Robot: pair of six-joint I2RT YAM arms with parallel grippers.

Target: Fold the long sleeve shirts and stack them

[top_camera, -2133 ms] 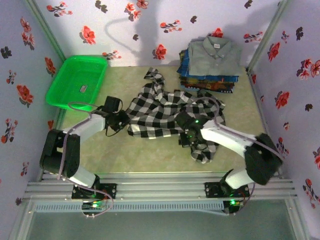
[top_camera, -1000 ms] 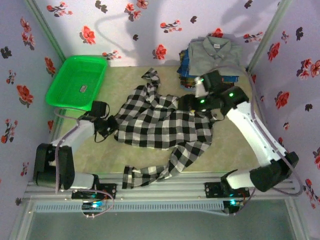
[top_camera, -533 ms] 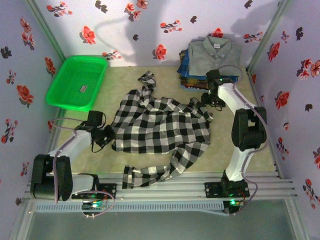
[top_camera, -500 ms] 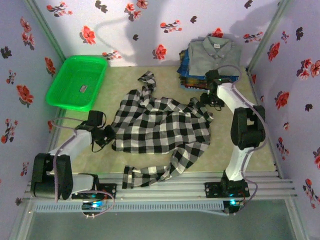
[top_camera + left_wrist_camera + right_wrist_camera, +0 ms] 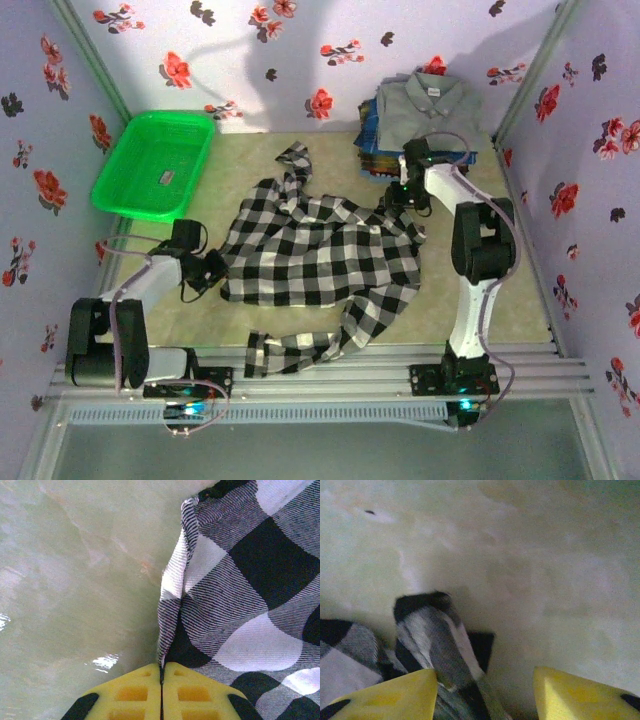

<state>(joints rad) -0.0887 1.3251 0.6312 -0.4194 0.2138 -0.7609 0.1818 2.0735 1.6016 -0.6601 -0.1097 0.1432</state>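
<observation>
Table (image 5: pixel 520 290): pale green top, walled in by white panels printed with red and dark flowers; 2 arms are bolted at its near edge.
Checked shirt (image 5: pixel 320 255): black-and-white, spread loosely across the middle of the table. 1 sleeve trails toward the near edge and another bunched part points toward the back wall. The cloth is wrinkled, not folded.
Stack of folded shirts (image 5: pixel 372 150): back right corner of the table. A plain grey shirt (image 5: pixel 430 105) lies on top with its collar showing; blue and dark patterned ones lie under it.
Green basket (image 5: pixel 120 150): back left, tilted against the wall, well apart from the shirts.
Right gripper (image 5: pixel 398 195): at the checked shirt's far right edge, near the stack. Its wrist view (image 5: pixel 485 680) shows the yellow fingers spread, with a fold of checked cloth (image 5: pixel 435 635) lying between them against 1 finger.
Left gripper (image 5: pixel 212 268): at the shirt's left edge. Its wrist view (image 5: pixel 161 672) shows the yellow fingers pressed together, pinching the hem of the checked cloth (image 5: pixel 240 580).
</observation>
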